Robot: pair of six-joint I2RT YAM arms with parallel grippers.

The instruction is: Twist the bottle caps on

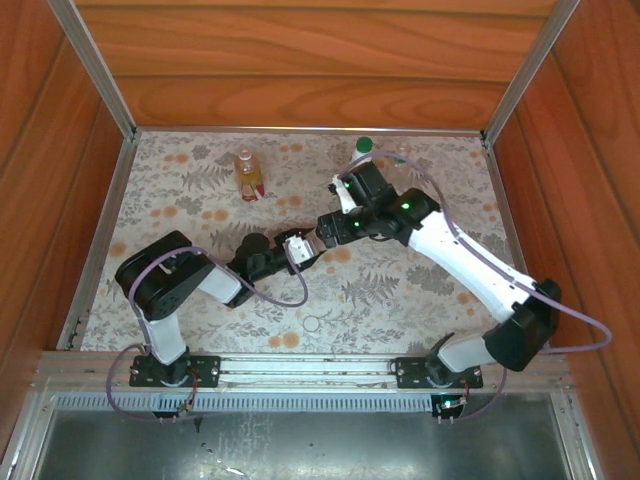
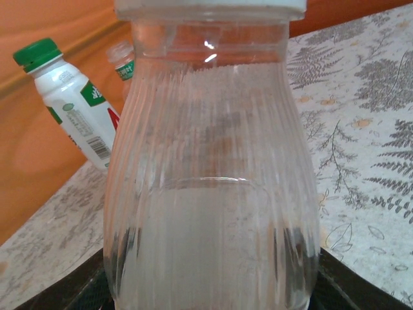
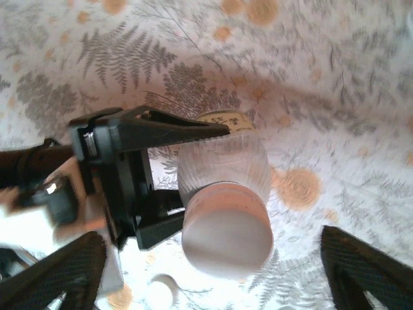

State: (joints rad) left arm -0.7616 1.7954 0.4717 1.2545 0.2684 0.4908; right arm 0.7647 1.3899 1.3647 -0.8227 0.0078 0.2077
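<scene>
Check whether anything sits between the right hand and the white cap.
Nothing visible. The white cap sits on the clear bottle between the open fingers of the right hand; the left hand clamps the bottle's body.

fern-print table cover, wooden walls

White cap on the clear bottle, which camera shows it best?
Right wrist: it looks down on the whole white cap, sitting atop the clear bottle clamped in the left gripper. Left wrist catches just the cap's bottom rim at its top edge. Top external doesn't show it; the right gripper hides it.
</scene>
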